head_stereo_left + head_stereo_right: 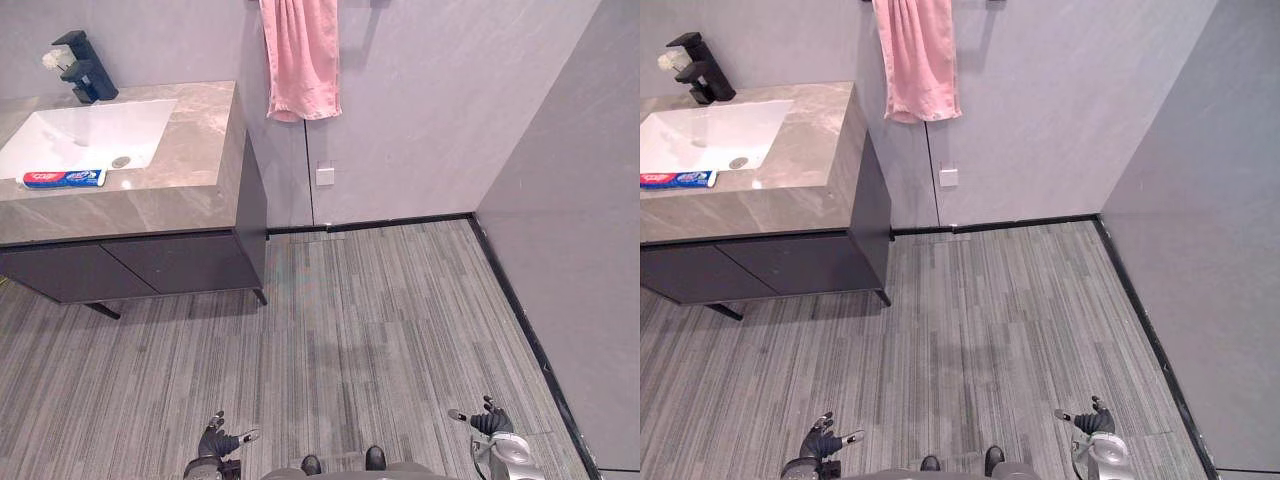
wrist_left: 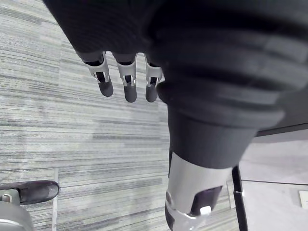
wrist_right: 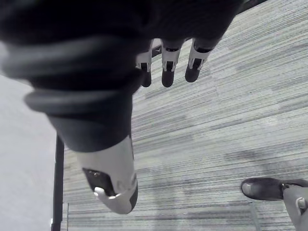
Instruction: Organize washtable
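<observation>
The washtable (image 1: 190, 190) stands at the far left, a grey stone top with a white sink (image 1: 90, 135) and a black tap (image 1: 82, 68). A red, white and blue toothpaste tube (image 1: 63, 178) lies on the sink's front rim. My left hand (image 1: 215, 440) hangs low over the floor, far from the washtable, fingers relaxed and holding nothing. Low at the right, my right hand (image 1: 487, 420) is likewise open and empty. In the wrist views the left fingers (image 2: 126, 82) and right fingers (image 3: 168, 65) point down at bare floor.
A pink towel (image 1: 300, 55) hangs on the back wall right of the washtable. Dark cabinet doors (image 1: 130, 265) sit under the top. Grey striped floor (image 1: 380, 320) stretches between me and the washtable. A wall (image 1: 570, 230) closes the right side.
</observation>
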